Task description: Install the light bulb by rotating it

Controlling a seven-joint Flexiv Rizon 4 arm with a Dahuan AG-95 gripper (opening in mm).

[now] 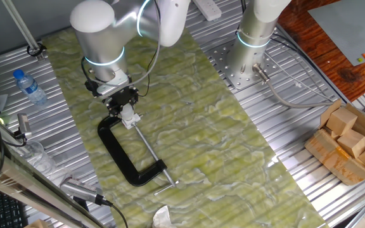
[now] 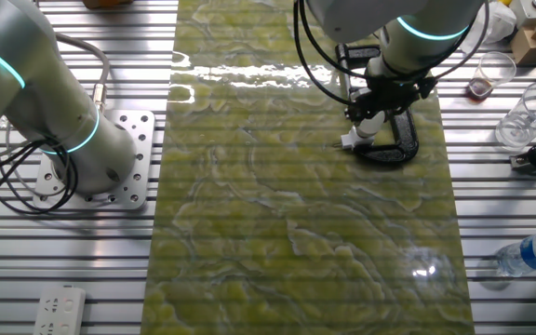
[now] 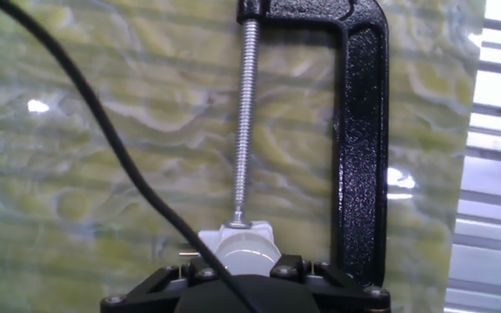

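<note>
We saw the worktop (image 1: 246, 164) spread with a green marbled mat, and on it a black clamp (image 1: 120, 154) lying flat with its long screw (image 3: 243, 122) running down toward the bulb. The tool (image 1: 124, 101) stood directly above the clamp's screw-tip end, pointing down. The bulb (image 3: 247, 256) sat right beneath the tool, between its fingers, on a white socket (image 3: 237, 233) touched by the screw's tip. Its axis seemed to run along the tool's own. The fingers seemed to grip the bulb.
</note>
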